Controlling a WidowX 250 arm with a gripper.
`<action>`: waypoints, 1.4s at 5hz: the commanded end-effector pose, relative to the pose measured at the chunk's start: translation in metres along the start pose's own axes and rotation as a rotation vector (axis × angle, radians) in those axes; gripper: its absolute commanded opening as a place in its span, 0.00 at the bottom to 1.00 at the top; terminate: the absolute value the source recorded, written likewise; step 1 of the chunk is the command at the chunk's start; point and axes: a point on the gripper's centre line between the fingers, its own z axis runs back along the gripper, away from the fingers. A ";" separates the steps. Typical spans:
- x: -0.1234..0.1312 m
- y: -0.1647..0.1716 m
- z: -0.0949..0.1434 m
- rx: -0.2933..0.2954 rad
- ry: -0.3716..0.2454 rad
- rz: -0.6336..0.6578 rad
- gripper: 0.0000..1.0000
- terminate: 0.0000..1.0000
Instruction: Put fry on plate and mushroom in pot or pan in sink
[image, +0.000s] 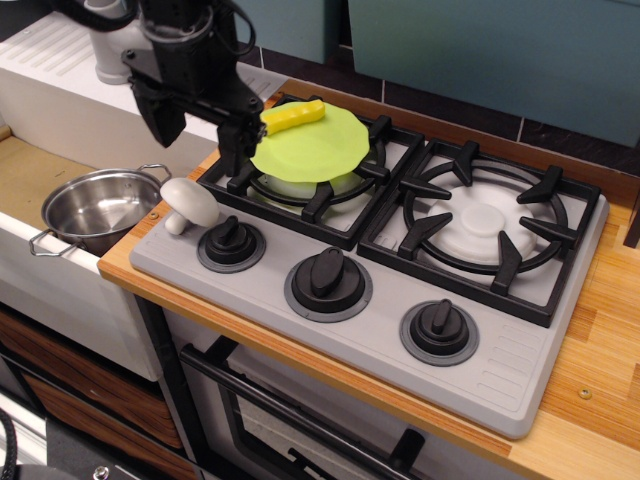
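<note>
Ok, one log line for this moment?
fry: on plate | mushroom: on stovetop, not in pot | end effector: open, empty, near mushroom

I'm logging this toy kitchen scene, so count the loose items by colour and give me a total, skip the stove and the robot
Yellow: 1, the fry
Lime green: 1, the plate
Cream white: 1, the mushroom
Silver steel: 1, the pot
Total: 4
</note>
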 end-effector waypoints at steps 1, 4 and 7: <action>-0.002 0.007 0.005 0.026 -0.084 0.023 1.00 0.00; -0.004 0.003 -0.017 -0.013 -0.115 0.031 1.00 0.00; -0.010 0.013 -0.031 -0.020 -0.130 0.047 1.00 0.00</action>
